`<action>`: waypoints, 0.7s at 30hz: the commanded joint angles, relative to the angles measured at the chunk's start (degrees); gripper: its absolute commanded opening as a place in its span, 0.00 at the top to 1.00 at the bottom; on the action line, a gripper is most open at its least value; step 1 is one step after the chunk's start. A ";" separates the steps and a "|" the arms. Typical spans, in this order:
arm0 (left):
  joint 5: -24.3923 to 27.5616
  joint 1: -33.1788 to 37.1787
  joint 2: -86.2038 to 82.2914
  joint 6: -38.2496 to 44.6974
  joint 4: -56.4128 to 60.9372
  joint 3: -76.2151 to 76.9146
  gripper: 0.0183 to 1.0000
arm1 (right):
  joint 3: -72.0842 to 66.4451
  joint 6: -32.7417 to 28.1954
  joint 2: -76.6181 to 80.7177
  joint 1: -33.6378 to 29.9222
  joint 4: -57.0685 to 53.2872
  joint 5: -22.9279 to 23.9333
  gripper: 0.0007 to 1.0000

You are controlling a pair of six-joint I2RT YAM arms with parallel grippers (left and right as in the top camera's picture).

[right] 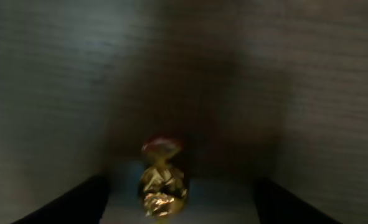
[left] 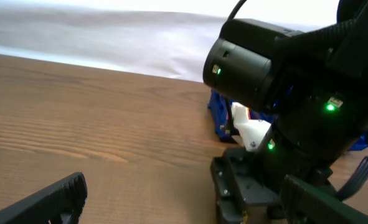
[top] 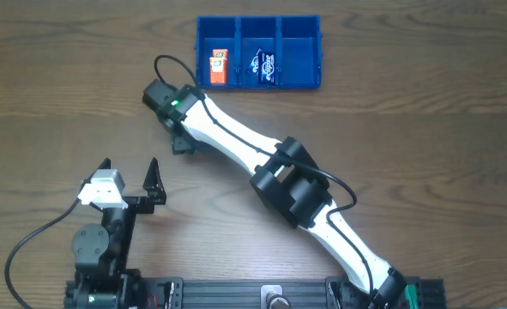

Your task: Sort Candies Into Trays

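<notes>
Right arm (top: pixel 292 184) crosses wooden table (top: pixel 425 112) diagonally toward blue tray (top: pixel 201 51) at far side. Left gripper (top: pixel 130 167) near own base, fingers apart. Right gripper (top: pixel 182 144) low over table, fingers apart either side of gold candy (right: pixel 162 183). Tray holds orange candy (top: pixel 219 67) in left compartment, dark-blue candy (top: pixel 264 64) in middle.

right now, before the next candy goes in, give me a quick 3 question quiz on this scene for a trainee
1. True or false: the left gripper is shut on a candy.
2. The orange candy lies in which compartment of the blue tray? A left, B middle, C right.
3. Fill in: the candy between the fingers of the right gripper has a ___ wrapper.
Key: 1 false; 2 A; 3 gold.
</notes>
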 commanded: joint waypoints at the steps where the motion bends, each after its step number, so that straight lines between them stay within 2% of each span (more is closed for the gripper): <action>1: 0.98 0.24 -0.37 0.35 -2.16 -0.94 0.00 | -0.28 0.98 0.81 -0.37 0.15 0.44 0.35; 10: 0.98 0.24 -0.37 0.35 -2.16 -0.94 0.00 | -0.28 0.98 0.81 -0.37 0.33 0.42 0.62; 15: 0.98 0.24 -0.37 0.35 -2.19 -0.94 0.00 | -0.28 0.98 0.81 -0.37 0.57 0.42 0.70; 21: 0.98 0.24 -0.37 0.35 -2.16 -0.94 0.00 | -0.28 0.98 0.81 -0.37 1.14 0.00 0.75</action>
